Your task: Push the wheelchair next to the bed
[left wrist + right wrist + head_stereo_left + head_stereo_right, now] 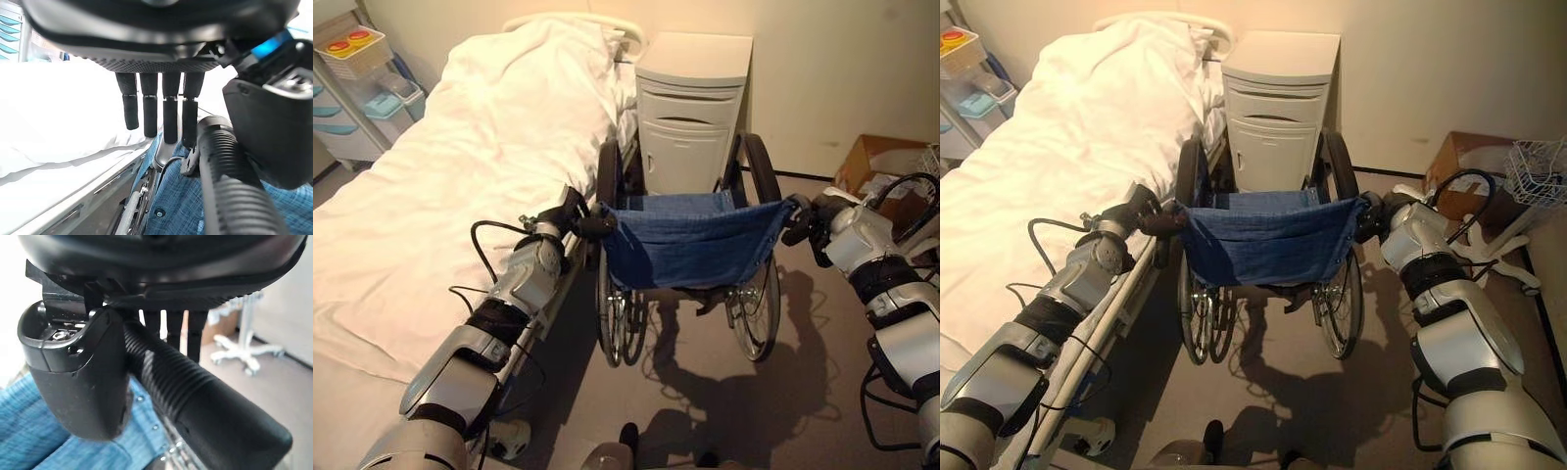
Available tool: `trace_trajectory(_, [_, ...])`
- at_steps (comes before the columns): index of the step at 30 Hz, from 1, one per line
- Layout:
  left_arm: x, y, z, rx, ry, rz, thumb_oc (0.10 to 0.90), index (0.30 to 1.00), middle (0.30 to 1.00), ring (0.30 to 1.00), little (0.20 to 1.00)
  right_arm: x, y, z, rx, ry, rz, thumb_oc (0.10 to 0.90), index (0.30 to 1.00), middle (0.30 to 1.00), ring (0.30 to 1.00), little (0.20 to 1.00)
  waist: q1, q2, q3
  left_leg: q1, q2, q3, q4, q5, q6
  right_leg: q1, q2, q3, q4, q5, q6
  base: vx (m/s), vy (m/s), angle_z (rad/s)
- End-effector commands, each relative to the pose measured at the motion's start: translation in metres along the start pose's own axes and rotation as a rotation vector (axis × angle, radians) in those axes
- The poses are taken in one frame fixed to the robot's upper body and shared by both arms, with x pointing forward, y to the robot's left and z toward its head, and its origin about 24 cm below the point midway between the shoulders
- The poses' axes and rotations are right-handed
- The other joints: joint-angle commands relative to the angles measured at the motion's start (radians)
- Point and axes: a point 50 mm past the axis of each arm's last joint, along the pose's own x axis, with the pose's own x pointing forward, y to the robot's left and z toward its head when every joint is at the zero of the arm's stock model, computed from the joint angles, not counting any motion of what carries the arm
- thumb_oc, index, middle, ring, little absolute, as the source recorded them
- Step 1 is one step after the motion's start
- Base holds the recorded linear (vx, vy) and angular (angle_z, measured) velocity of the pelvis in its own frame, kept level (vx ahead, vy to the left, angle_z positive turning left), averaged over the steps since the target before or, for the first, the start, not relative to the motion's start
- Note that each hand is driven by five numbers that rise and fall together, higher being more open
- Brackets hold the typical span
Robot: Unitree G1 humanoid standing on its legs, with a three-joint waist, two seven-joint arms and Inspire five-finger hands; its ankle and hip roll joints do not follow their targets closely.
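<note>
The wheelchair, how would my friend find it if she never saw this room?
Find the big white bed. Beside its near edge, in front of a pale cabinet, stands the wheelchair. It is the one thing with big spoked wheels and a blue cloth back, and a dark robot hand is at each push handle.

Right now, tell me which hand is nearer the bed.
Left. The left hand sits at the wheelchair handle beside the bed; the right hand is at the far handle.
</note>
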Motion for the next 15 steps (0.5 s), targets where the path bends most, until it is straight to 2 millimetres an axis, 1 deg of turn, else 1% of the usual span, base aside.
trace_trajectory(1, [-0.004,-0.008,-0.055,0.062,0.257,-0.121,0.8,0.9,0.9,0.9,0.9,-0.006,0.034,0.038,-0.007,-0.158,0.141,0.8,0.9,0.9,0.9,0.9,0.015,-0.072,0.085,-0.006,-0.092,0.022,0.02,-0.037,0.046,0.05,-0.025,0.022,-0.105,0.166,0.055,0.0,0.0,0.0])
trace_trajectory(2, [-0.006,-0.013,-0.059,-0.017,0.296,-0.188,0.8,0.9,0.9,0.9,0.9,-0.009,0.021,0.039,0.018,-0.16,0.112,0.8,0.9,0.9,0.9,0.9,0.012,-0.072,0.082,0.001,-0.092,0.022,0.02,-0.041,0.048,0.051,-0.022,0.025,-0.097,0.161,0.054,0.0,0.028,-0.04])
trace_trajectory(3, [-0.007,-0.016,-0.06,-0.068,0.306,-0.22,0.8,0.9,0.9,0.9,0.9,-0.011,0.012,0.041,0.034,-0.165,0.093,0.8,0.9,0.9,0.9,0.9,0.01,-0.071,0.078,0.006,-0.092,0.02,0.018,-0.042,0.049,0.053,-0.022,0.026,-0.094,0.16,0.053,0.0,0.027,-0.04])
trace_trajectory(4, [-0.007,-0.016,-0.06,-0.069,0.306,-0.222,0.8,0.9,0.9,0.9,0.9,-0.012,0.012,0.041,0.035,-0.167,0.092,0.8,0.9,0.9,0.9,0.9,0.01,-0.071,0.079,0.007,-0.092,0.02,0.018,-0.042,0.049,0.053,-0.022,0.026,-0.094,0.16,0.053,0.03,0.041,-0.01])
trace_trajectory(5, [-0.01,-0.025,-0.062,-0.223,0.318,-0.26,0.8,0.9,0.9,0.9,0.9,-0.017,-0.005,0.046,0.078,-0.189,0.059,0.8,0.9,0.9,0.9,0.9,0.008,-0.07,0.07,0.019,-0.094,0.019,0.014,-0.045,0.049,0.057,-0.02,0.029,-0.088,0.155,0.052,0.03,0.037,0.01])
trace_trajectory(6, [-0.01,-0.026,-0.062,-0.269,0.32,-0.265,0.8,0.9,0.9,0.9,0.9,-0.019,-0.009,0.048,0.09,-0.197,0.052,0.8,0.9,0.9,0.9,0.9,0.007,-0.07,0.068,0.021,-0.094,0.019,0.013,-0.046,0.049,0.059,-0.02,0.03,-0.086,0.153,0.051,0.04,0.062,0.03])
trace_trajectory(7, [-0.012,-0.029,-0.064,-0.389,0.327,-0.265,0.8,0.9,0.9,0.9,0.9,-0.024,-0.019,0.053,0.141,-0.226,0.038,0.8,0.9,0.9,0.9,0.9,0.005,-0.069,0.061,0.028,-0.094,0.022,0.013,-0.05,0.05,0.061,-0.019,0.033,-0.08,0.146,0.049,0.03,0.044,0.01])
trace_trajectory(10, [-0.016,-0.03,-0.072,-0.572,0.333,-0.278,0.8,0.9,0.9,0.9,0.9,-0.03,-0.028,0.058,0.253,-0.277,0.045,0.8,0.9,0.9,0.9,0.9,0.002,-0.069,0.049,0.039,-0.094,0.024,0.011,-0.054,0.051,0.065,-0.017,0.036,-0.072,0.139,0.045,0.04,0.031,-0.01])
trace_trajectory(11, [-0.018,-0.028,-0.076,-0.667,0.331,-0.281,0.8,0.9,0.9,0.9,0.9,-0.033,-0.032,0.057,0.301,-0.294,0.048,0.8,0.9,0.9,0.9,0.9,0.0,-0.067,0.042,0.047,-0.095,0.025,0.007,-0.055,0.052,0.067,-0.016,0.036,-0.07,0.137,0.043,0.03,0.019,-0.02])
trace_trajectory(12, [-0.019,-0.028,-0.077,-0.691,0.329,-0.286,0.8,0.9,0.9,0.9,0.9,-0.033,-0.033,0.057,0.318,-0.299,0.048,0.8,0.9,0.9,0.9,0.9,0.0,-0.066,0.04,0.05,-0.095,0.025,0.005,-0.056,0.052,0.067,-0.015,0.036,-0.069,0.136,0.043,0.04,0.023,-0.01])
trace_trajectory(13, [-0.022,-0.028,-0.082,-0.787,0.319,-0.287,0.8,0.9,0.9,0.9,0.9,-0.033,-0.035,0.053,0.375,-0.317,0.043,0.8,0.9,0.9,0.9,0.9,0.0,-0.064,0.033,0.056,-0.095,0.025,0.002,-0.057,0.052,0.071,-0.014,0.037,-0.07,0.132,0.041,0.0,0.0,0.0])
trace_trajectory(15, [-0.026,-0.027,-0.087,-0.888,0.301,-0.271,0.8,0.9,0.9,0.9,0.9,-0.034,-0.041,0.048,0.439,-0.339,0.007,0.8,0.9,0.9,0.9,0.9,0.0,-0.062,0.028,0.063,-0.095,0.025,-0.001,-0.059,0.053,0.075,-0.013,0.036,-0.07,0.129,0.039,0.02,0.007,-0.04])
